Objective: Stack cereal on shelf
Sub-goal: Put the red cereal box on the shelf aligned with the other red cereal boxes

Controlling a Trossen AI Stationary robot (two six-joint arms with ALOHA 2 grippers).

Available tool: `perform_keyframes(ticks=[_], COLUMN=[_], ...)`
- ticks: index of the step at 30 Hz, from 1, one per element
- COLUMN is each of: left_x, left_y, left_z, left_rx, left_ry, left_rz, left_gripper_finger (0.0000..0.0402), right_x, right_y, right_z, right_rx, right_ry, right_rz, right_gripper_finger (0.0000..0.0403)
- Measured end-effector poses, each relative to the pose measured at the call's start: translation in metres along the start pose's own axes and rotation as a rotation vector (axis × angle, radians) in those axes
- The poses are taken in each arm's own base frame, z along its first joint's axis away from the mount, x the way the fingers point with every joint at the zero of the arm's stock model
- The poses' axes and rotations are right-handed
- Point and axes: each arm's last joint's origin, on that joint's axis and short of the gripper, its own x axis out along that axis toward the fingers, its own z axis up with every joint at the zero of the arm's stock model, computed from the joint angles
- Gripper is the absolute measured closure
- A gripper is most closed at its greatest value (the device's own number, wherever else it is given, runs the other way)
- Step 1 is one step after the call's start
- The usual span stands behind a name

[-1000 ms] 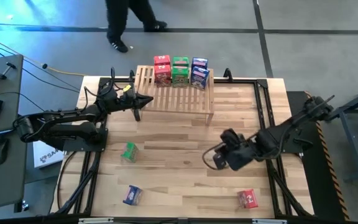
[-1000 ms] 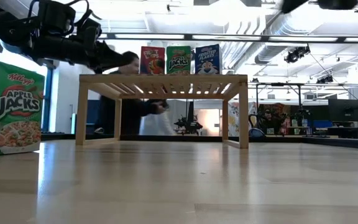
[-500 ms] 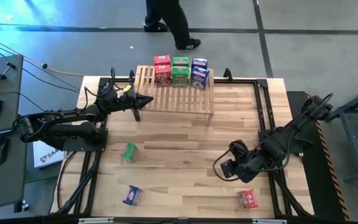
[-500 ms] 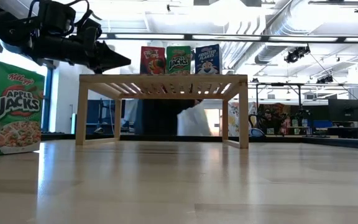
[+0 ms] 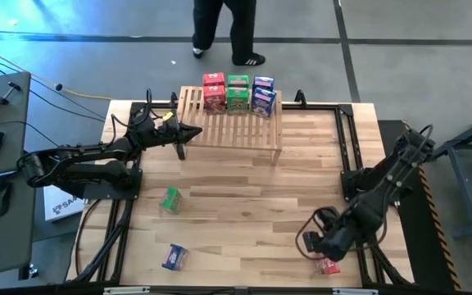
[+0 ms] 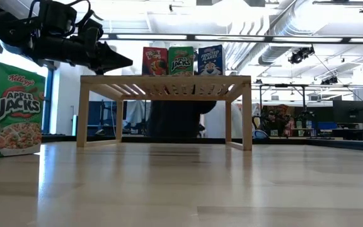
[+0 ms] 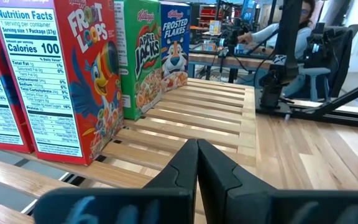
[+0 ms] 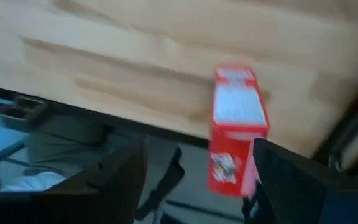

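Observation:
Red [image 5: 214, 92], green [image 5: 238, 92] and blue [image 5: 263, 94] cereal boxes stand upright along the far edge of the slatted wooden shelf [image 5: 229, 127]. On the table, a green box [image 5: 170, 199], a blue box [image 5: 174, 257] and a red box [image 5: 329, 265] stand loose. My left gripper [image 5: 192, 132] hovers shut and level at the shelf's near left corner, its fingers [image 7: 197, 163] pointing over the slats. My right gripper [image 5: 311, 243] is open and points steeply down just above the loose red box [image 8: 235, 124]. That box shows between and beyond the fingers [image 8: 124, 180] and is not touched.
The loose red box stands close to the table's near edge at the right. Black frame rails [image 5: 352, 156] run along the table's sides. A person [image 5: 224, 24] stands beyond the far edge. Bare planks lie between the shelf and the loose boxes.
My right gripper has swung from the table's middle toward the near right corner, over the loose red box. It has sunk a little, rolled about its own axis and opened. The person behind the table has walked to the right. My left arm has kept still.

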Motion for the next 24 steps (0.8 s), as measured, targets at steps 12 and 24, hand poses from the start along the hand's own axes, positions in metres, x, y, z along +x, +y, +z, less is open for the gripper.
perform_keyframes(ticks=[12,24], left_x=[0.000,0.000], left_y=[0.000,0.000], left_z=[0.000,0.000], left_rx=[0.000,-0.009], left_ry=[0.004,0.004], left_rz=[0.000,0.000], left_gripper_finger=[0.0401,0.0401], right_x=[0.038,0.046], right_y=[0.005,0.006], right_z=[-0.017,-0.019], right_rx=[0.084,0.094], right_ry=[0.054,0.031], right_rz=[-0.137,-0.156], right_gripper_finger=[0.0125,0.0125])
